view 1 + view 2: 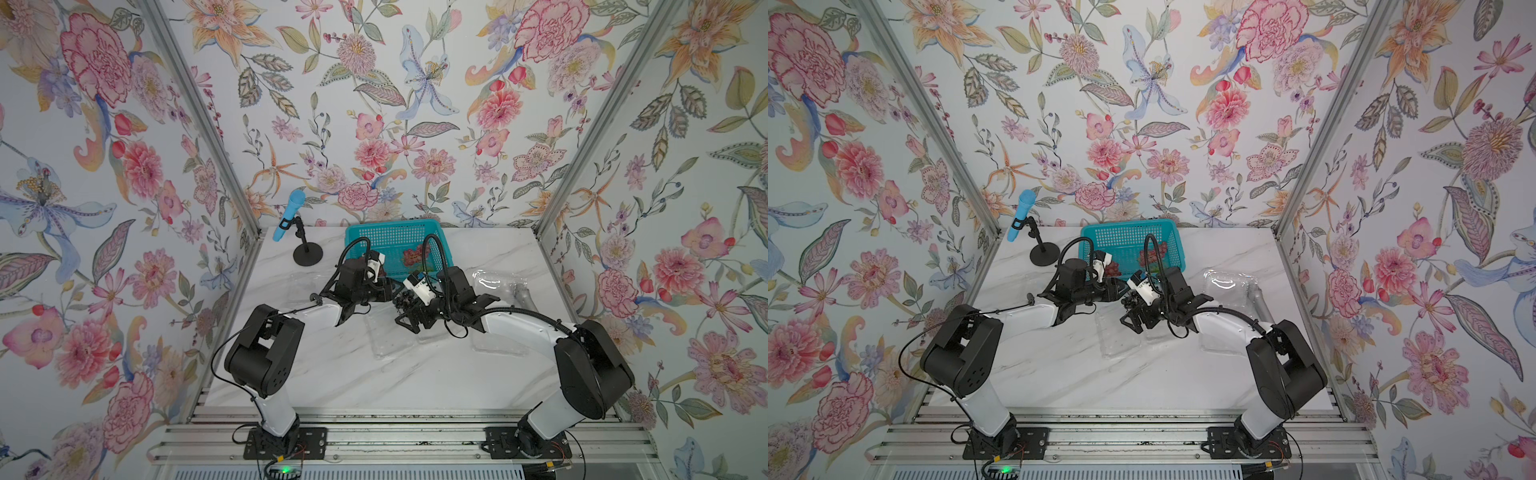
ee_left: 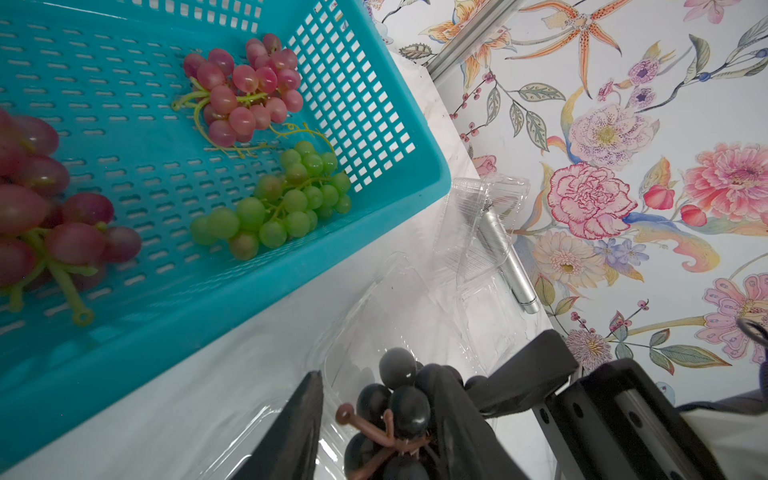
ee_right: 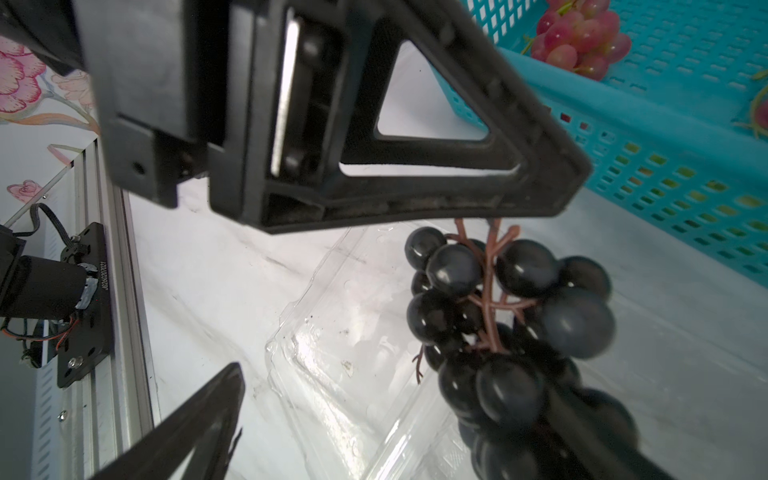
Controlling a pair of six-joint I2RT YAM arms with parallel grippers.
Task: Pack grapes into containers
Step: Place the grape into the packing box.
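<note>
A bunch of dark purple-black grapes (image 2: 409,409) (image 3: 453,270) hangs over an open clear container (image 2: 374,316) (image 3: 340,365) (image 1: 390,336) in the middle of the table. My left gripper (image 2: 378,374) (image 1: 390,291) straddles the bunch, half closed. One finger touches the grapes and the other stands a little apart. My right gripper (image 3: 380,349) (image 1: 405,316) is wide open, with the bunch against one finger. Red grapes (image 2: 245,91), green grapes (image 2: 282,203) and another red bunch (image 2: 41,208) lie in the teal basket (image 2: 415,208) (image 1: 353,232).
A second clear container (image 1: 498,278) (image 1: 1227,282) lies at the back right beside a silver cylinder (image 2: 507,257). A blue microphone (image 1: 289,214) on a black stand (image 1: 307,253) is at the back left. Flowered walls enclose three sides, and aluminium rails (image 1: 374,436) run along the front.
</note>
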